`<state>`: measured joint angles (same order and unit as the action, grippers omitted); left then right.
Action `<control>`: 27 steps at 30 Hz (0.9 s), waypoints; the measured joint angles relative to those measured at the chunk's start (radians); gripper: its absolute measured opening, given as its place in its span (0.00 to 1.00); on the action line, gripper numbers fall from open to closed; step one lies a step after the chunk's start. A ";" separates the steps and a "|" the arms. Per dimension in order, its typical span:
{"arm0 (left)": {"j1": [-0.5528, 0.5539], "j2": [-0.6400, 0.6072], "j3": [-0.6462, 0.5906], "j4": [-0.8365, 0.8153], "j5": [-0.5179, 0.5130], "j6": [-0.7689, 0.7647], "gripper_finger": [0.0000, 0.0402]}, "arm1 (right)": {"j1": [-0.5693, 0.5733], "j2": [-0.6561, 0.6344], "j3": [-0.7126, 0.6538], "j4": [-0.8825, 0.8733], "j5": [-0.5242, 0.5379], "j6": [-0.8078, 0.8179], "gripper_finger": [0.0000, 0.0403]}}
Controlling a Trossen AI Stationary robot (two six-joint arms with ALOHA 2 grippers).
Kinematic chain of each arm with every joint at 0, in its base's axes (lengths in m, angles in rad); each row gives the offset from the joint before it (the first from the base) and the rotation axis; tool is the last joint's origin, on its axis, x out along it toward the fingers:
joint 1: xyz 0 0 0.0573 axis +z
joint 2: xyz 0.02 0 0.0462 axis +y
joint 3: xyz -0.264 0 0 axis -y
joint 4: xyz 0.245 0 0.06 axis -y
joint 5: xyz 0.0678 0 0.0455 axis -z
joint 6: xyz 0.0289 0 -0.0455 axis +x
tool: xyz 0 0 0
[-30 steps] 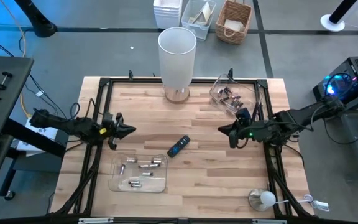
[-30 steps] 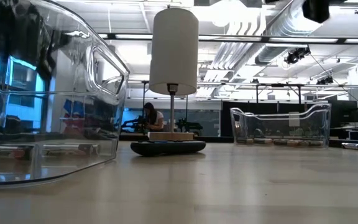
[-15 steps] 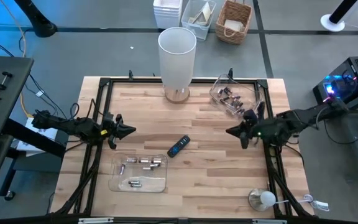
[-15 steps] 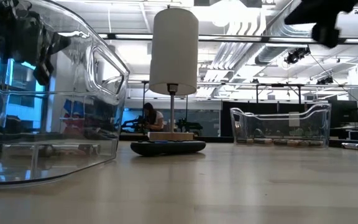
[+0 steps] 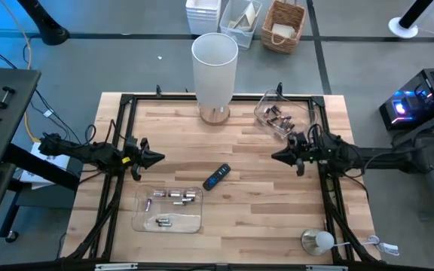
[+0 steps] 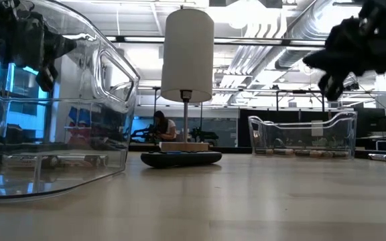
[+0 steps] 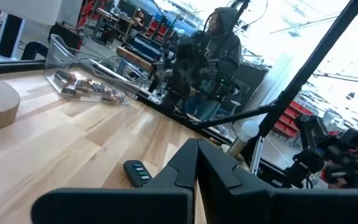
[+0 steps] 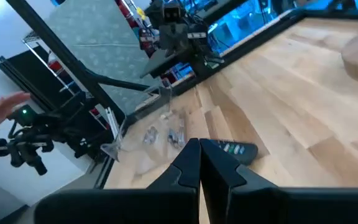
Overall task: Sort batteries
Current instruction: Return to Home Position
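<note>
Two clear bins hold every battery I can see. From above, the silver batteries (image 5: 173, 199) lie in the front bin (image 5: 191, 219) at the table's (image 5: 255, 199) front left, and the darker batteries (image 5: 277, 118) lie in the back bin (image 5: 270, 95) at the back right. A black remote (image 5: 216, 177) lies between the bins, and a white lamp (image 5: 215, 66) stands at the back edge. My left gripper (image 5: 159, 158) hangs over the left side, behind the front bin. My right gripper (image 5: 276, 156) hangs over the right side, just in front of the back bin. Both point inward and carry nothing. At table height the front bin (image 6: 112, 87) fills the left, the remote (image 6: 181, 158) lies below the lamp (image 6: 188, 53), the back bin (image 6: 300, 137) stands beyond, and my right gripper (image 6: 317, 64) floats high and blurred. My left wrist camera shows my fingers (image 7: 182, 171) pressed together, empty, with the remote (image 7: 138, 172) and the darker batteries (image 7: 86, 89) ahead. My right wrist camera shows those fingers (image 8: 188, 167) likewise closed tight on nothing, with the remote (image 8: 230, 148), the silver batteries (image 8: 176, 137) and a person's hand (image 8: 4, 109) beyond.
</note>
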<state>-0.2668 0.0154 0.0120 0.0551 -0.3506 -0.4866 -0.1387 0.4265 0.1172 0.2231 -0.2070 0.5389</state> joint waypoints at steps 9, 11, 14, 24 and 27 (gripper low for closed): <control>0.000 0.000 0.001 -0.001 0.000 0.000 0.00 | 0.083 -0.021 -0.107 0.069 0.011 0.004 0.00; 0.000 0.000 0.001 -0.001 0.000 0.000 0.00 | 0.102 -0.021 -0.107 0.000 0.030 -0.026 0.00; 0.000 0.000 0.001 -0.001 0.000 0.000 0.00 | 0.108 -0.021 -0.107 -0.134 0.050 -0.021 0.00; 0.000 -0.008 0.001 -0.001 0.001 0.000 0.00 | 0.108 -0.001 -0.105 -0.197 0.067 0.037 0.00; 0.000 -0.012 0.002 -0.002 -0.001 0.000 0.00 | 0.115 -0.039 -0.107 -0.194 0.078 0.037 0.00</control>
<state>-0.2672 0.0037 0.0136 0.0529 -0.3511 -0.4866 -0.0232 0.3879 0.0101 0.0294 -0.1285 0.5760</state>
